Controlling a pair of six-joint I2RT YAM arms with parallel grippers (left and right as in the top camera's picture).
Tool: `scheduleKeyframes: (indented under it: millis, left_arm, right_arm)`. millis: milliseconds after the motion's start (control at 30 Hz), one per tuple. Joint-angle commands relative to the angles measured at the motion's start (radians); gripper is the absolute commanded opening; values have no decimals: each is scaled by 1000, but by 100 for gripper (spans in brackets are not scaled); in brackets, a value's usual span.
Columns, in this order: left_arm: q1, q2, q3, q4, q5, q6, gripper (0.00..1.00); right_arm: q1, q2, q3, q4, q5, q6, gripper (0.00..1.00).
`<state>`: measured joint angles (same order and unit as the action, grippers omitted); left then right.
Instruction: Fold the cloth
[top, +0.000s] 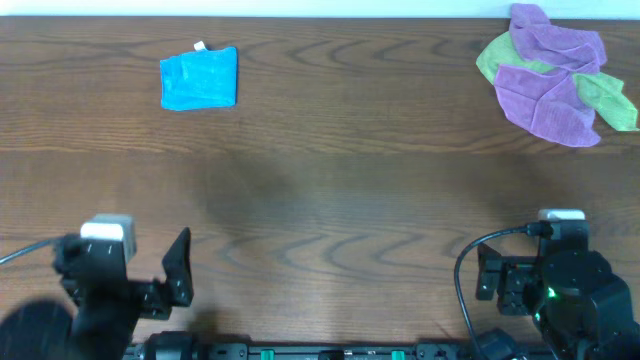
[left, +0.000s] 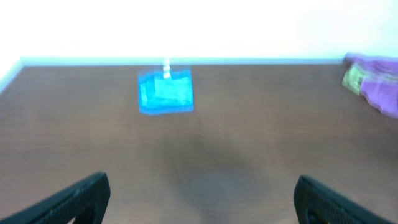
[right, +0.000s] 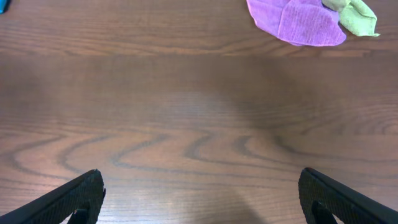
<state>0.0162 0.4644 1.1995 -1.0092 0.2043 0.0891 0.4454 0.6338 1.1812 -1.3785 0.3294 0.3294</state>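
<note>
The sky-blue cloth (top: 199, 78) lies flat as a small, neat rectangle at the far left of the wooden table, a white tag (top: 200, 47) at its far edge. In the left wrist view the cloth (left: 165, 93) is blurred and far ahead. My left gripper (left: 200, 190) is open over bare wood, well short of the cloth. My right gripper (right: 200, 186) is also open with nothing between its fingers. Both arms sit at the table's near edge, the left arm (top: 100, 275) and the right arm (top: 565, 285). A sliver of the cloth (right: 2, 5) shows in the right wrist view's corner.
A heap of purple and lime-green cloths (top: 555, 75) lies at the far right corner, also seen as the heap (right: 298, 18) in the right wrist view. The table's far edge (left: 199, 60) meets a white wall.
</note>
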Motion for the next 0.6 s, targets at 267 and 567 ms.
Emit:
scheduleKeyframes:
  millis: [267,567]
  left_arm:
    - [-37,-306,-559,439,-19,177,95]
    - [-37,-374,-842,669,18,105,95]
  right_arm:
    - [7,-1,-5,-2,3,14,99]
    - [7,-1,-5,-2,3,14,99]
